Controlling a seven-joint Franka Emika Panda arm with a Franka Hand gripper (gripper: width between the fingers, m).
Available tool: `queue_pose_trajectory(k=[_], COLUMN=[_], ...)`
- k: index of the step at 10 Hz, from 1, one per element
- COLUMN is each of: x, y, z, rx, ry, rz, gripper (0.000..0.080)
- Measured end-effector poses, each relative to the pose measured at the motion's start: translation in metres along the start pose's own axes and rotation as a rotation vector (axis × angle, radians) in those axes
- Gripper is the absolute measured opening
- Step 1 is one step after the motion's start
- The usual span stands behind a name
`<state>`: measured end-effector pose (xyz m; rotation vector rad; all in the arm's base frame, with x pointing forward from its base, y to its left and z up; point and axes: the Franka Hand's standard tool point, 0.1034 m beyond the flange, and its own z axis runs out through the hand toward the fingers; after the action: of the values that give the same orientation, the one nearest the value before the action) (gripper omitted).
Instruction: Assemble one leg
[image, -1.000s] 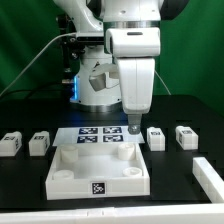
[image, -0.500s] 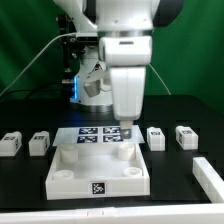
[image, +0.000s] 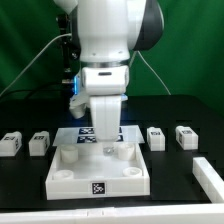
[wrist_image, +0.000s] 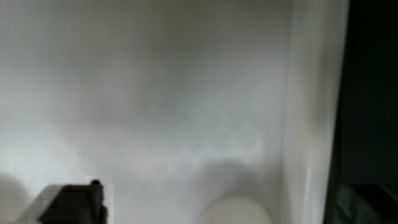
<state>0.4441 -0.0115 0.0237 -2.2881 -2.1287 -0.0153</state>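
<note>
Several legs, small white blocks with black-and-white tags, lie on the black table: two at the exterior view's left (image: 10, 143) (image: 40, 143) and two at its right (image: 156, 137) (image: 186, 136). My gripper (image: 106, 141) hangs low over the back part of the large white tabletop tray (image: 70, 178). It holds no leg that I can see. The wrist view shows the fingertips, with a wide gap between them. In the wrist view a blurred white tray surface (wrist_image: 178, 100) fills the picture. Two dark fingers show at the edge, with a round socket (wrist_image: 249, 205) near them.
The marker board (image: 80, 132) lies behind the tray, partly hidden by my arm. Another white part (image: 210, 178) lies at the exterior view's right front. The robot base and cables stand at the back, before a green backdrop.
My arm has swung from over the tray's back right corner toward the exterior view's left and now hangs over the tray's back middle. The legs have not moved.
</note>
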Motion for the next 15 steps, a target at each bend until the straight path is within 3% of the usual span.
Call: queue_pose_trajectory(k=[5,6,7,9,10,15], x=[-0.0024,-0.0026,-0.0026,-0.0027,-0.0027,-0.0029], y=[-0.0037,-0.0038,-0.0039,-0.0040,-0.0041,-0.0039], z=[0.0093,0.0095,0.0096,0.0097,0.0098,0.0097], rx=[0.018,0.018,0.019,0.019,0.019,0.019], ry=[0.002,0.002,0.002,0.002,0.002,0.002], rz=[0.018,0.018,0.018,0.019,0.019,0.019], gripper=[0.0650,0.0547,0.0547,0.0187,0.0064,0.0058])
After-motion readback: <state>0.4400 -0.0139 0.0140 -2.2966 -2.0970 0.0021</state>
